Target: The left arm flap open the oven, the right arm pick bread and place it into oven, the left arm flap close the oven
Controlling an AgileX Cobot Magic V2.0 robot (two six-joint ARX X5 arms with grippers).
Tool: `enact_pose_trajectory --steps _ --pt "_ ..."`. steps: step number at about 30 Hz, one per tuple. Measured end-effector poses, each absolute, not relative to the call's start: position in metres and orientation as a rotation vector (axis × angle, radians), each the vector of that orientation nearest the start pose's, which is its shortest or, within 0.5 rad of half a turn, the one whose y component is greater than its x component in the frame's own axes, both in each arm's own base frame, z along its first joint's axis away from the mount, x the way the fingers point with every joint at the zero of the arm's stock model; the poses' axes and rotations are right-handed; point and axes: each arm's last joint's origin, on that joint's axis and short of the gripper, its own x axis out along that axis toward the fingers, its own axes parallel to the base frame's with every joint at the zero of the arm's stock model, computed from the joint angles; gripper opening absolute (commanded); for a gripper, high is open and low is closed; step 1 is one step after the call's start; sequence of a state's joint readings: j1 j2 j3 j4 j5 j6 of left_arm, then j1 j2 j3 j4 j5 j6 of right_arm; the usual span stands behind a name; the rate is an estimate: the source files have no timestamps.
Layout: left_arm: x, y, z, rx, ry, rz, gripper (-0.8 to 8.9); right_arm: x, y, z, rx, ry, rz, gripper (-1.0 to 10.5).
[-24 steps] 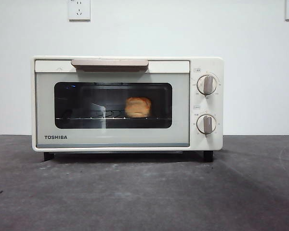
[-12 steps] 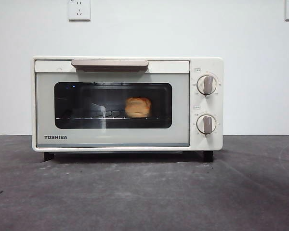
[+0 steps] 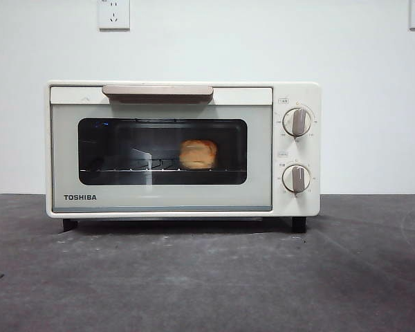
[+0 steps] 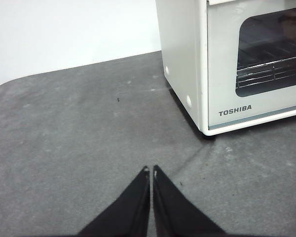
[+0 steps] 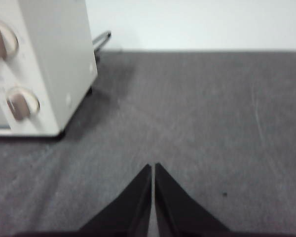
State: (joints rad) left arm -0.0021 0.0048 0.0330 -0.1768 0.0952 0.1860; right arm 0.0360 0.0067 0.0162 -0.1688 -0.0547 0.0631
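The cream-white TOSHIBA oven (image 3: 183, 149) stands in the middle of the table with its glass door closed and its beige handle (image 3: 158, 91) at the top. Through the glass, the golden bread (image 3: 198, 153) rests on the wire rack inside. In the left wrist view, my left gripper (image 4: 151, 171) is shut and empty over the grey table, off the oven's (image 4: 232, 64) left front corner. My right gripper (image 5: 153, 167) is shut and empty too, hanging off the oven's (image 5: 44, 64) knob side. Neither arm shows in the front view.
A grey mat (image 3: 207, 277) covers the table in front of the oven. The white wall behind carries two sockets (image 3: 113, 14). A dark cable (image 5: 101, 39) runs behind the oven's right side.
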Motion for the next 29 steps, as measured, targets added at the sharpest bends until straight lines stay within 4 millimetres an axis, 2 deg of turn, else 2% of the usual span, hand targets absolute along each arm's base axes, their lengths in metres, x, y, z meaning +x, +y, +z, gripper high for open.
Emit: enact_pose_trajectory --steps 29 --pt "0.0947 -0.0029 0.1573 0.179 0.139 -0.110 0.19 0.0965 0.0050 0.1578 0.068 0.104 0.085 0.1"
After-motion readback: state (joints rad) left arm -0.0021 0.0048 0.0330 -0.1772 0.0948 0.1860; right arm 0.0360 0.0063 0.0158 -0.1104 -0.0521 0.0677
